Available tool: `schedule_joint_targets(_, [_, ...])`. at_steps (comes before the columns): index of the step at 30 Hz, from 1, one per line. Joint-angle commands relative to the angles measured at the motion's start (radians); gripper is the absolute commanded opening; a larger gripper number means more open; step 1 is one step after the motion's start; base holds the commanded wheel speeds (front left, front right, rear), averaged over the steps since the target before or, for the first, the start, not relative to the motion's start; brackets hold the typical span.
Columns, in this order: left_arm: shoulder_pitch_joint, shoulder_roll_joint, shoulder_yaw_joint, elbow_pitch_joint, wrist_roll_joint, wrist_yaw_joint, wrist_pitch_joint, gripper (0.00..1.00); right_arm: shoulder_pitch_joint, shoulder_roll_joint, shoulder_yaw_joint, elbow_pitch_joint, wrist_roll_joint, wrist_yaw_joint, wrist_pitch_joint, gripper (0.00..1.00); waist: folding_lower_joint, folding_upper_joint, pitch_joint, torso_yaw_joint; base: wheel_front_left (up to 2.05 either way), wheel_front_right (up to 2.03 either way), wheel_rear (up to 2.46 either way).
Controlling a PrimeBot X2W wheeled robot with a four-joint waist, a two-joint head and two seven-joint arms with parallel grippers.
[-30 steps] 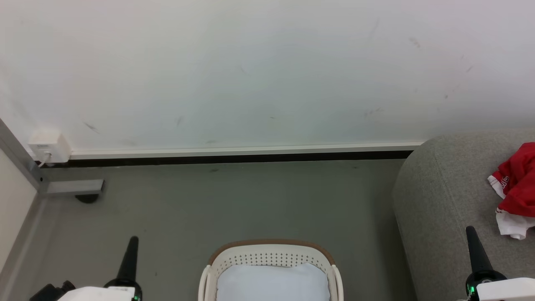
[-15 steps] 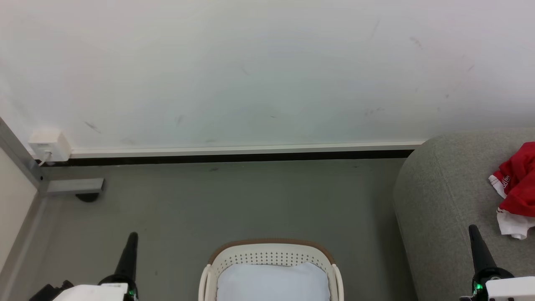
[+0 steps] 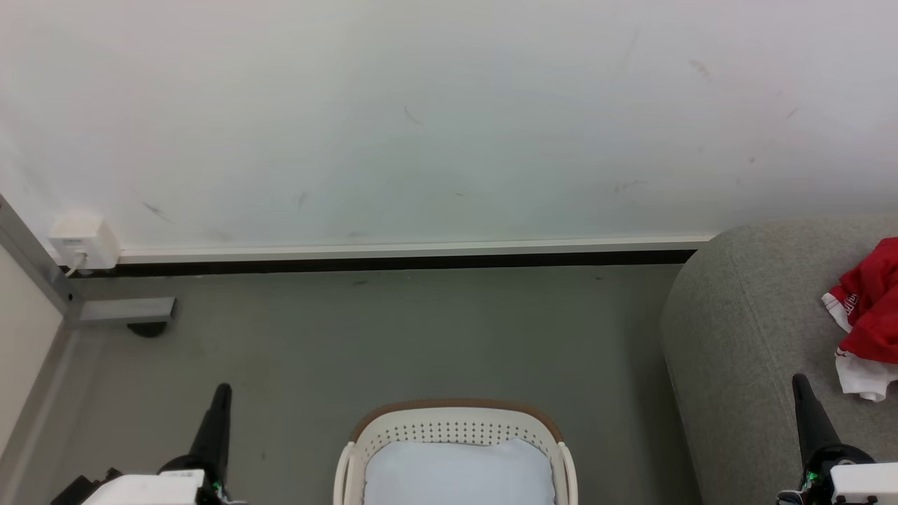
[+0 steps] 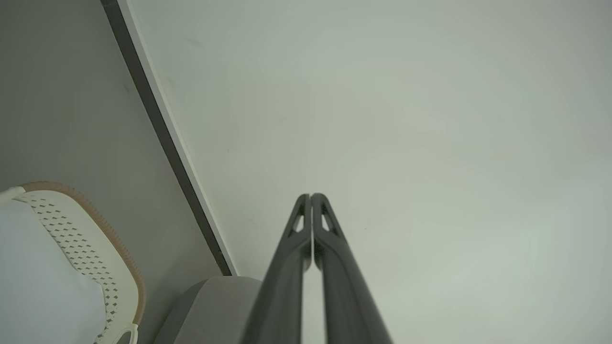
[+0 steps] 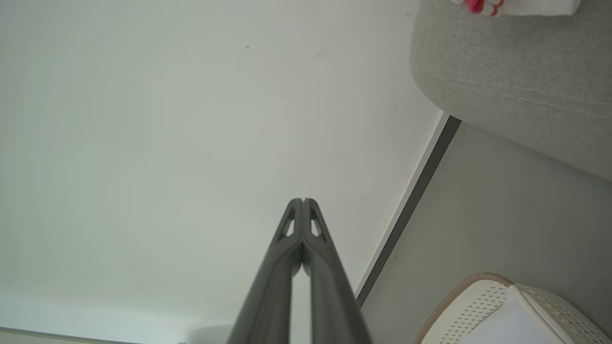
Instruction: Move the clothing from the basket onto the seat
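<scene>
The red clothing with white panels lies bunched on the light-grey seat at the right edge of the head view; a scrap of the clothing shows at the top of the right wrist view. The cream basket with its brown rim stands on the floor at bottom centre, holding just its white cloth lining. My left gripper is shut and empty to the left of the basket. My right gripper is shut and empty over the seat's front, near the clothing. Both wrist views show the fingertips pressed together, left gripper, right gripper.
A white wall with a dark baseboard runs behind the grey floor. A white socket box and a grey metal bracket sit at the left corner. The basket and seat also appear in the wrist views.
Both grippers have shifted slightly: the left one rose a little in the head view and the right one edged right and up. The clothing and basket stayed put.
</scene>
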Motion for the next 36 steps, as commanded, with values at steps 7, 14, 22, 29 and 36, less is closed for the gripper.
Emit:
schedule_joint_targets(7, [-0.015, 0.005, 0.008, -0.007, -0.074, -0.006, 0.019, 0.00, -0.013, 0.002, -0.018, 0.001, 0.061, -0.002, 0.020, 0.00, -0.0001, -0.0001, 0.002, 0.001, 0.00, 0.00, 0.00])
schedule_joint_targets(14, [-0.018, 0.005, 0.011, -0.007, -0.119, -0.006, 0.033, 0.00, -0.015, 0.006, -0.028, 0.002, 0.103, -0.002, 0.033, 0.00, -0.0001, -0.0001, 0.003, 0.002, 0.00, 0.00, 0.00])
schedule_joint_targets(22, [-0.019, 0.005, 0.012, -0.007, -0.142, -0.006, 0.038, 0.00, -0.017, 0.008, -0.033, 0.003, 0.119, -0.002, 0.039, 0.00, -0.0001, -0.0001, 0.004, 0.002, 0.00, 0.00, 0.00])
schedule_joint_targets(29, [-0.019, 0.005, 0.012, -0.008, -0.142, -0.006, 0.038, 0.00, -0.017, 0.009, -0.035, 0.003, 0.117, -0.002, 0.041, 0.00, -0.0001, -0.0001, 0.004, 0.002, 0.00, 0.00, 0.00])
schedule_joint_targets(36, [-0.019, 0.005, 0.012, -0.008, -0.142, -0.006, 0.038, 0.00, -0.017, 0.009, -0.036, 0.003, 0.115, -0.002, 0.042, 0.00, -0.0001, -0.0001, 0.004, 0.002, 0.00, 0.00, 0.00])
